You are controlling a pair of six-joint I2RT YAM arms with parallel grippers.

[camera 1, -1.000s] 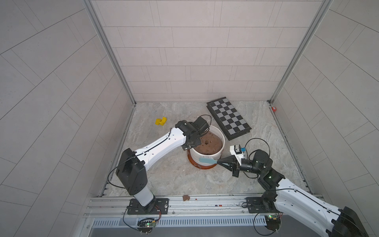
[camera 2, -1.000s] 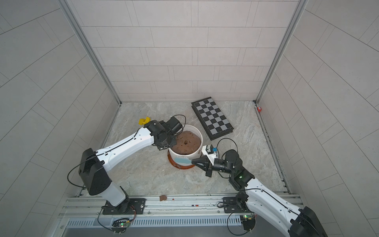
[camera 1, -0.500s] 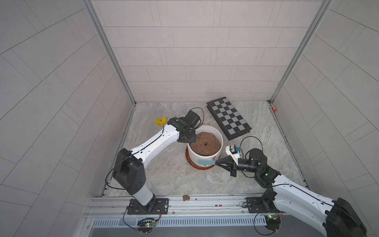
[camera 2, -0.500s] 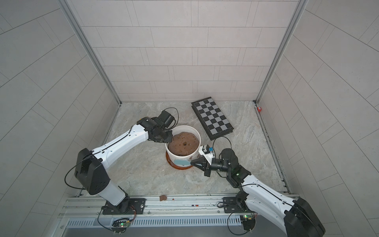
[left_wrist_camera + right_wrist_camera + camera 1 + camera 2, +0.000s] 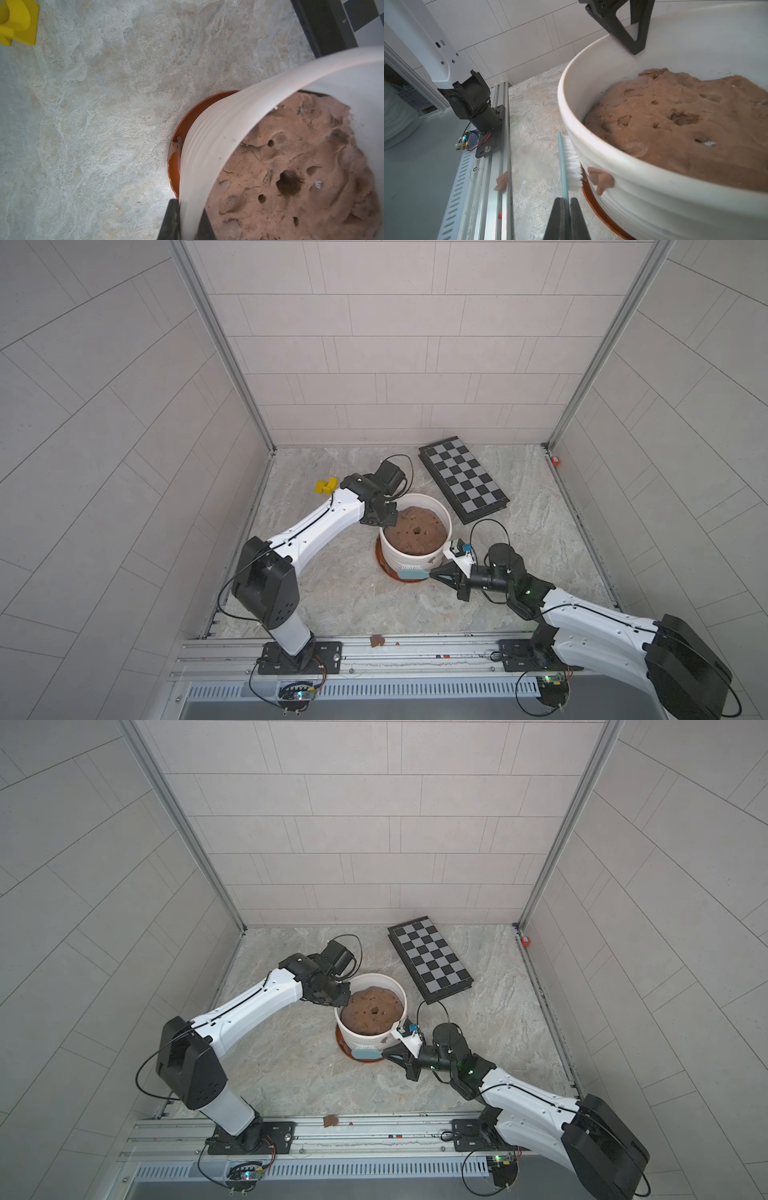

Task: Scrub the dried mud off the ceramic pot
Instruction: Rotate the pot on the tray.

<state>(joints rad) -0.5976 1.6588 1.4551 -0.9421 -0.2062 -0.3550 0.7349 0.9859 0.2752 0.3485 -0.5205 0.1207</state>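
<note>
We start at the ceramic pot point(image 5: 409, 560), which stands upright near the middle of the stone-patterned table point(image 5: 353, 605), on an orange-brown saucer point(image 5: 404, 580) that shows around its base. The pot is filled with a lumpy brown mass point(image 5: 417, 531) with a hole in its middle. One patch of dried mud point(image 5: 600, 178) clings to the ribbed outer wall just under the rim, on the side facing the right arm; in both top views it is a small brown spot point(image 5: 432, 561) point(image 5: 385, 1041). Just beside that patch we see the brush point(image 5: 572, 164), its white bristles pressed to the wall and its pale blue back turned away from the pot. The right gripper point(image 5: 566, 202) is closed tight on the brush's thin handle, low beside the saucer. Across the pot, the left gripper point(image 5: 188, 222) is clamped on the rim, one finger inside and one outside, as the right wrist view also shows point(image 5: 631, 31). In the left wrist view a pale flake point(image 5: 176, 147) lies on the saucer's edge. Farther out, a checkered board point(image 5: 463, 479) lies flat toward the back wall, a yellow piece point(image 5: 325, 486) sits behind the left arm, and a loose brown flake point(image 5: 377, 640) rests on the front rail.
</note>
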